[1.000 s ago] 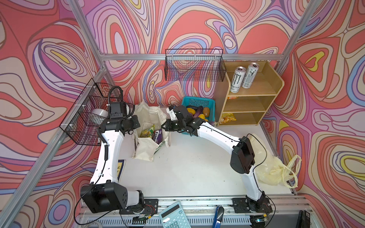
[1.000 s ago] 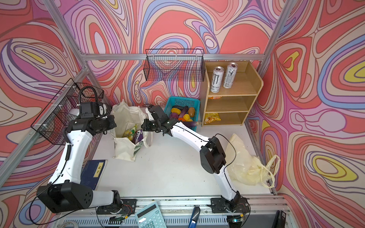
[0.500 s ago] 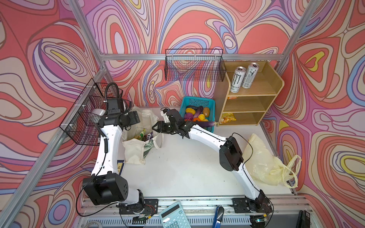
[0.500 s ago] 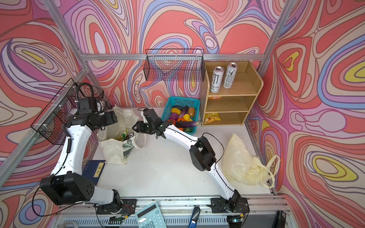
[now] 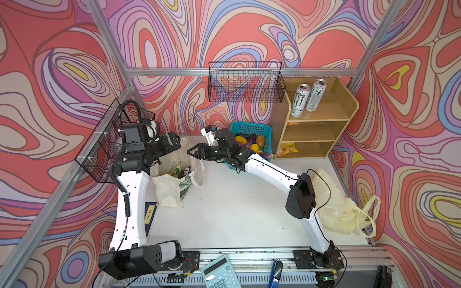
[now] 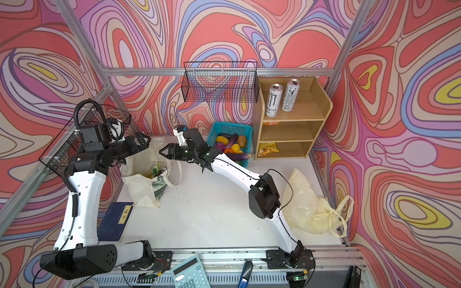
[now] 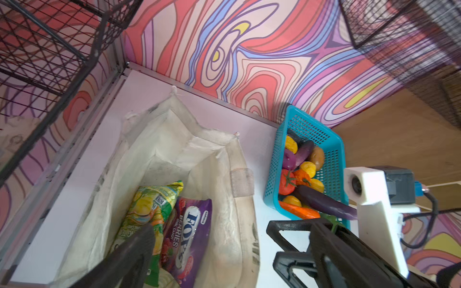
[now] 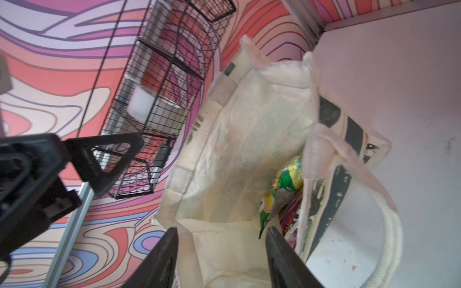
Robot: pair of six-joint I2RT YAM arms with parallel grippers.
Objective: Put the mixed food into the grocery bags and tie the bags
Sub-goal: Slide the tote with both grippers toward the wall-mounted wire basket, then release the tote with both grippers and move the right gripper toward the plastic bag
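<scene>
Starting with the food, we see two snack packets, a green-and-yellow one and a purple candy one, standing inside the cream canvas tote. The tote stands open at the back left of the white table. The toy vegetables (lemons, potato, tomato, carrot, eggplants) lie heaped in the teal mesh basket against the back wall, just right of the tote. One eggplant juts out over the basket's rim. The pale-yellow plastic bag lies slumped at the table's right edge, well apart from the tote.

Our left gripper hangs over the tote's far left rim with its fingers spread wide, holding nothing. Our right gripper sits just beside the tote's right rim, pointing at the mouth. Its fingers are partly apart and empty. We cannot tell whether either touches the cloth.

Right of the basket stands a wooden shelf with two drink cans on top and another snack packet on its bottom level.
</scene>
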